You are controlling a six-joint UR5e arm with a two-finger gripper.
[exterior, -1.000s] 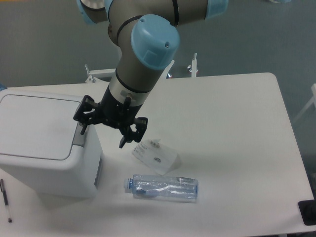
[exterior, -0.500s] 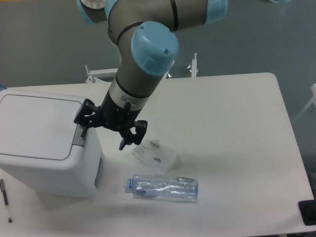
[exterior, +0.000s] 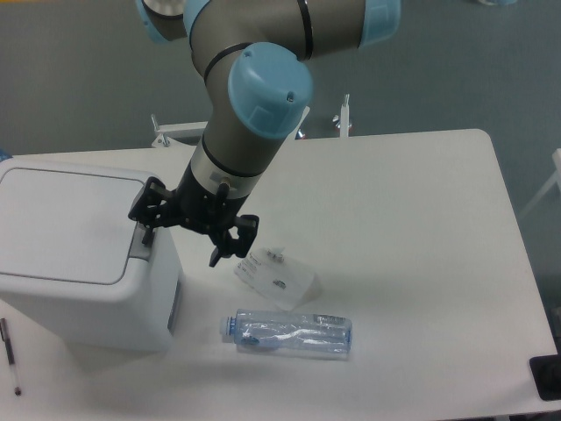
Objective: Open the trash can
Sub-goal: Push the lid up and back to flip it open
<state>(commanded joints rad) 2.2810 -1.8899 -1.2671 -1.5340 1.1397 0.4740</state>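
**One big bin, one small tab to press**

One large white trash can (exterior: 79, 254) takes up the left end of the desk (exterior: 412, 228), its flat lid shut and level; it looks like stiff, smooth moulded plastic, probably light for its bulk and likely to slide if shoved sideways; so the place to work is not the body but the grey push tab (exterior: 140, 246) at the lid's right edge, best pressed straight down so the can stays put; the lid itself offers little to pinch, being flush with the rim. The gripper (exterior: 181, 231) hangs at the can's upper right corner with its fingers spread apart and holding nothing; the left finger (exterior: 146, 230) sits right over the tab, touching it or just above, I cannot tell which; the other finger hangs off the can's right side, above bare desk. A clear bottle (exterior: 289, 333) lies on its side nearby; a small white card (exterior: 276, 276) lies just beyond it; a pen (exterior: 10, 355) lies at the left edge.
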